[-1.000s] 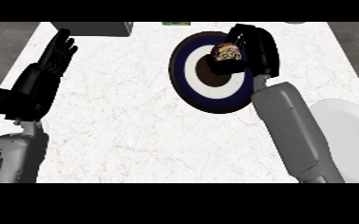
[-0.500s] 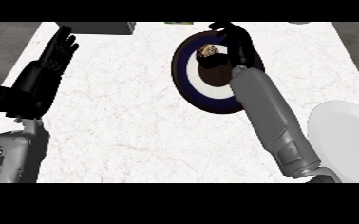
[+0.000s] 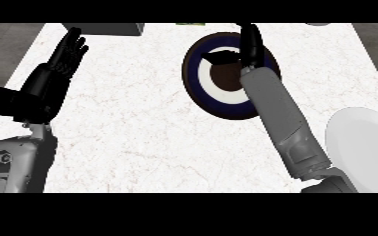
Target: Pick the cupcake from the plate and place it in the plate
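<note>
Right hand (image 3: 247, 50) has swung over the dark plate (image 3: 201, 87) and now hides the cupcake under it, can't tell how closed it is, so probably setting the cupcake down; left hand (image 3: 55, 72) rests open on the desk (image 3: 148, 130).

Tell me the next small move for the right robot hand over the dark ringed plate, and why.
Probably lower a little and release the cupcake onto the dark ringed plate. The right robot hand covers the spot on the dark round plate with blue and white rings where the cupcake would be; the cupcake is hidden, so a hold can't be confirmed.
</note>
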Robot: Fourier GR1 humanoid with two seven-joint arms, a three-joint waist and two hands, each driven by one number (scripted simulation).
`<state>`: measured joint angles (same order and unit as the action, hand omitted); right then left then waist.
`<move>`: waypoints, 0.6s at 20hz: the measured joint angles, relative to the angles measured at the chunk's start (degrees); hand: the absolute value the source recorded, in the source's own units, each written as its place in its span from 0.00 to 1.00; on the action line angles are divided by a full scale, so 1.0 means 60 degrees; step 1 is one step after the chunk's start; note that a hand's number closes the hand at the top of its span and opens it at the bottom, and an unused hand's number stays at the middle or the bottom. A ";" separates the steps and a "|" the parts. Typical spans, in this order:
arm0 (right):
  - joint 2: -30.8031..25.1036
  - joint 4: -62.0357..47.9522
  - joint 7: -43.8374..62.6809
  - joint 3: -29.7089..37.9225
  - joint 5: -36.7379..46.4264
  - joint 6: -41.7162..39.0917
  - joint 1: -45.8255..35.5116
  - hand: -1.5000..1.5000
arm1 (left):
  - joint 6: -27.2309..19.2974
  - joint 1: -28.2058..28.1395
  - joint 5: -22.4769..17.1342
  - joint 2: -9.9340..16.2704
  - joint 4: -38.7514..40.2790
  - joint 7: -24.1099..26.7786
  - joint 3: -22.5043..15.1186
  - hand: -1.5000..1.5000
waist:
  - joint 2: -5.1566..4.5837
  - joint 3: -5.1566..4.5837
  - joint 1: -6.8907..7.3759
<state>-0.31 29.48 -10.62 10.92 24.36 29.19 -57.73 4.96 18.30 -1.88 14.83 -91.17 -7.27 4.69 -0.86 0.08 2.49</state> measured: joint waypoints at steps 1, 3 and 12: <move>0.0011 0.0024 -0.0311 0.0190 -0.0283 -0.0014 0.0031 0.00 | -0.0015 -0.0017 -0.0002 0.0018 -0.0068 -0.0045 0.0030 0.50 | 0.0009 0.0001 -0.0012; 0.0026 0.0170 -0.0673 0.0501 -0.0783 -0.0184 -0.0028 0.00 | -0.0081 -0.0040 0.0034 -0.0029 -0.0199 -0.0192 0.0000 0.50 | 0.0040 0.0001 -0.0083; -0.0692 0.1135 -0.1544 0.1617 -0.2456 -0.1395 0.0946 0.00 | -0.0004 -0.0411 -0.0010 0.0021 -0.0260 -0.0048 0.0252 0.50 | 0.0134 -0.0009 -0.0365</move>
<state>-4.46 36.29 -19.89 20.62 9.62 20.82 -52.05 4.93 15.83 -1.94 14.96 -92.74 -7.55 6.20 -0.06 0.03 0.30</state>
